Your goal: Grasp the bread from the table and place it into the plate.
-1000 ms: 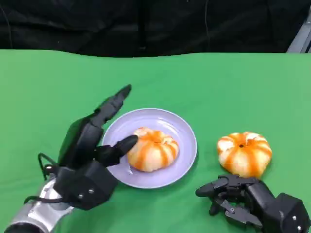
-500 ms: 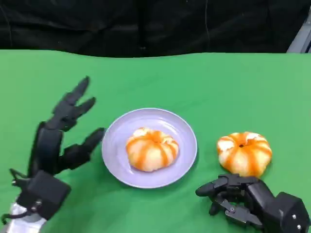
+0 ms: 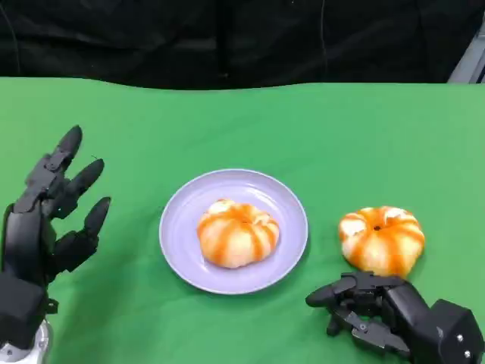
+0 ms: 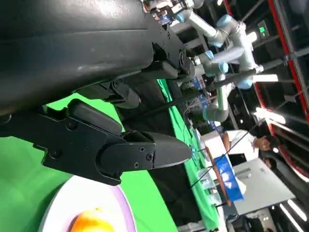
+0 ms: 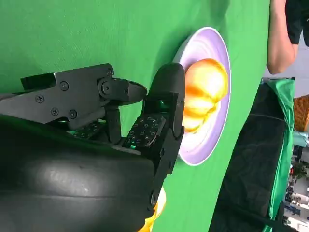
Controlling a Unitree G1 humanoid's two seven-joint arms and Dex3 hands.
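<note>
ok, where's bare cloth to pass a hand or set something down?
Free: the wide strip beyond the plate up to the table's far edge, and the cloth between the left hand and the plate. Crowded: near right, where the right hand sits by the loose bread.

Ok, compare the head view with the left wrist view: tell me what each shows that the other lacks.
Head view alone: the orange-striped round bread on the green table, the right hand just in front of it, and the green tablecloth as a whole. Left wrist view alone: grey robot arms and a person beyond the table. Both: the left hand, the lilac round plate and the bread on the plate.
</note>
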